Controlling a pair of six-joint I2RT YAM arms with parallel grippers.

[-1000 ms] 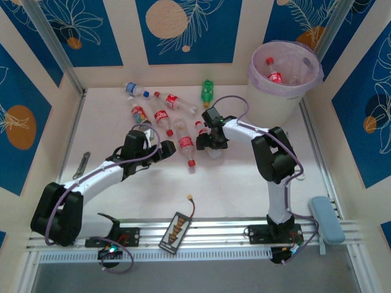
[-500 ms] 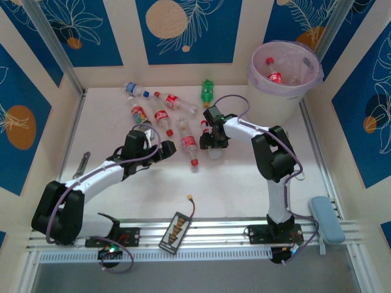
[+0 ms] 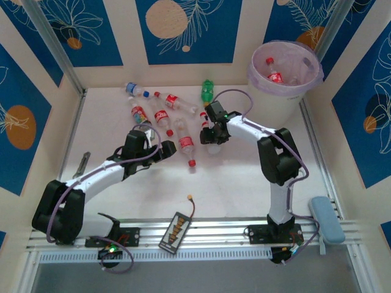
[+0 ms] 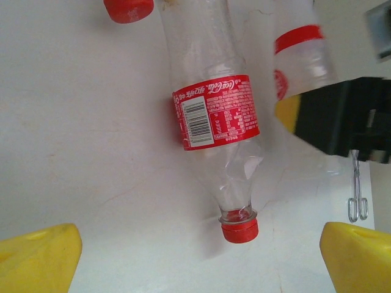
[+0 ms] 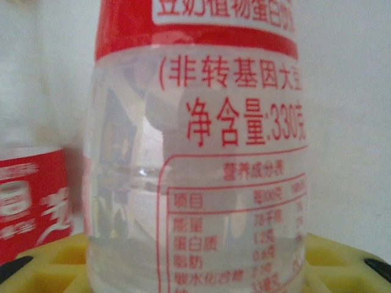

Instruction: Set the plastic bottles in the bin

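Observation:
Several clear plastic bottles lie at the table's far middle, among them a blue-capped one (image 3: 137, 90), a green one (image 3: 208, 90) and red-labelled ones (image 3: 162, 116). My right gripper (image 3: 211, 137) is shut on a red-labelled bottle (image 5: 198, 159), which sits between its yellow fingers (image 5: 43, 256). My left gripper (image 3: 169, 151) is open, its yellow fingertips (image 4: 38, 255) wide apart just short of the red cap (image 4: 239, 231) of a lying red-labelled bottle (image 4: 214, 116). The bin (image 3: 276, 101) stands at the far right with a bottle (image 3: 274, 75) inside.
A black board with a cable (image 3: 176, 229) lies by the near rail. A small metal tool (image 3: 81, 165) rests at the left edge and a blue-grey pad (image 3: 326, 220) at the near right. Patterned walls close in three sides.
My right gripper's jaws have narrowed round the bottle and it has shifted slightly toward the far side. The left arm has stayed still.

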